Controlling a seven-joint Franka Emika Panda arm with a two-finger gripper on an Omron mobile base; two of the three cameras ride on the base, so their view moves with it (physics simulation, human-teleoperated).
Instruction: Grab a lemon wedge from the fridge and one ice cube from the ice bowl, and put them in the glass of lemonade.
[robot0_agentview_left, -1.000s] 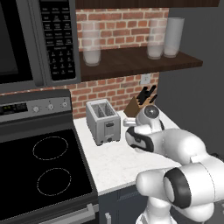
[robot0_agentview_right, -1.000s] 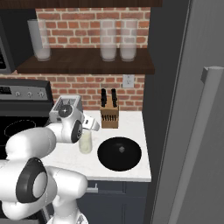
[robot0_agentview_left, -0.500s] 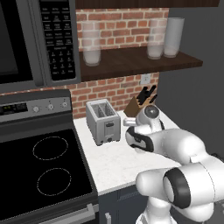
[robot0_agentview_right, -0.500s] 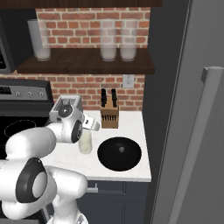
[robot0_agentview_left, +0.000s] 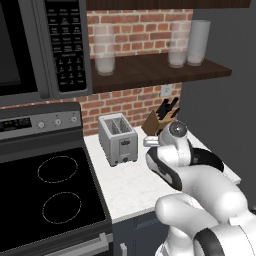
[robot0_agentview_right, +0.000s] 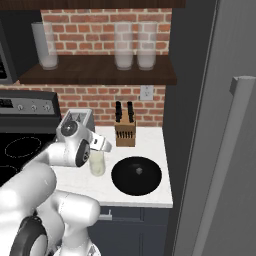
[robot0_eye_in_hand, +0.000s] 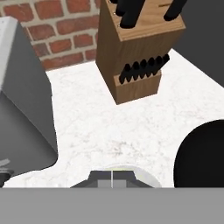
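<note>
Fridge (robot0_agentview_right: 210, 150), ice bowl (robot0_agentview_right: 136, 175) seen from right; toaster (robot0_agentview_left: 117, 139) from left.

We see the glass of lemonade (robot0_agentview_right: 97, 163) beside the ice bowl (robot0_agentview_right: 136, 175) on the worktop (robot0_agentview_right: 150, 140), knife block (robot0_agentview_right: 125, 131) behind.

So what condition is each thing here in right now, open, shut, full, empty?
Fridge: door shut.
Glass of lemonade: upright on the counter, holding pale liquid.
Ice bowl: flat on the counter, contents too small to tell.
Toaster: slots empty.
Knife block: knives in it.
Pincer: shut, holding nothing visible.
</note>
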